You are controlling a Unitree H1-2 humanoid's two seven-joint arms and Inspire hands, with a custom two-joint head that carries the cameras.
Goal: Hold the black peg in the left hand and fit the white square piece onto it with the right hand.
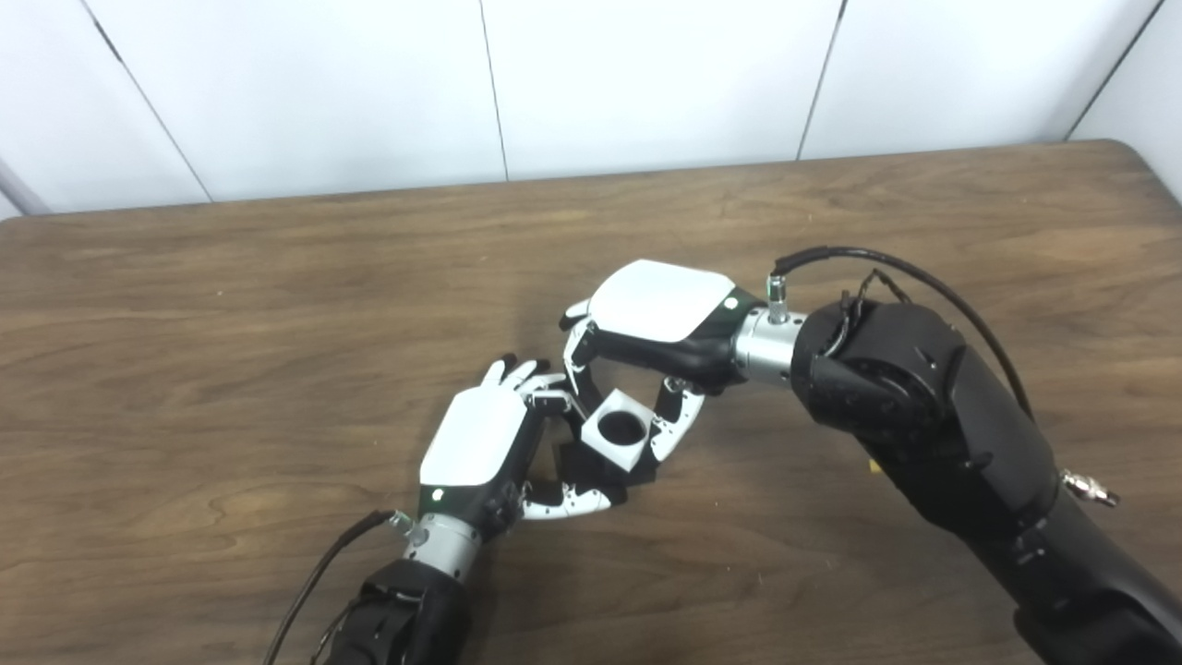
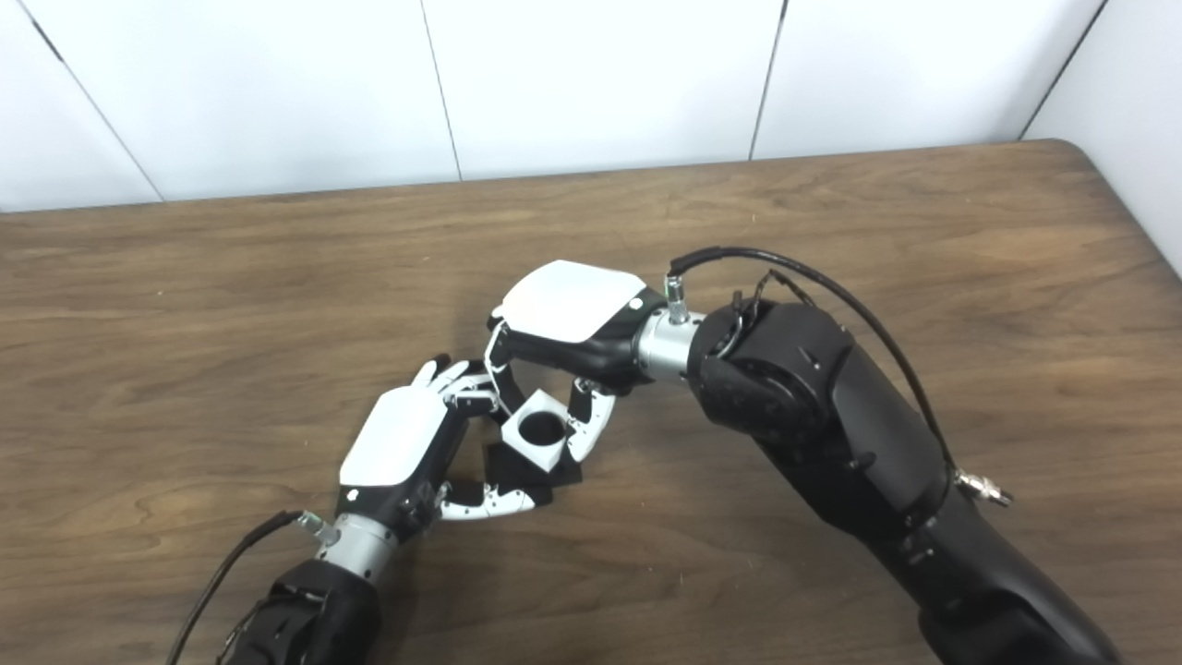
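The white square piece [image 1: 619, 430] with a round hole sits tilted on top of the black peg's base [image 1: 591, 466], near the table's middle. My right hand [image 1: 657, 319] reaches in from the right and is shut on the white piece, fingers on one side and thumb on the other. From below, my left hand [image 1: 480, 443] is shut on the black peg, its thumb curling under the black base. The hole looks dark inside; most of the peg is hidden by the white piece and the fingers.
The brown wooden table [image 1: 277, 323] stretches all around the two hands. A white panelled wall [image 1: 646, 83] stands behind its far edge. The table's right edge shows at the upper right. Cables run along both forearms.
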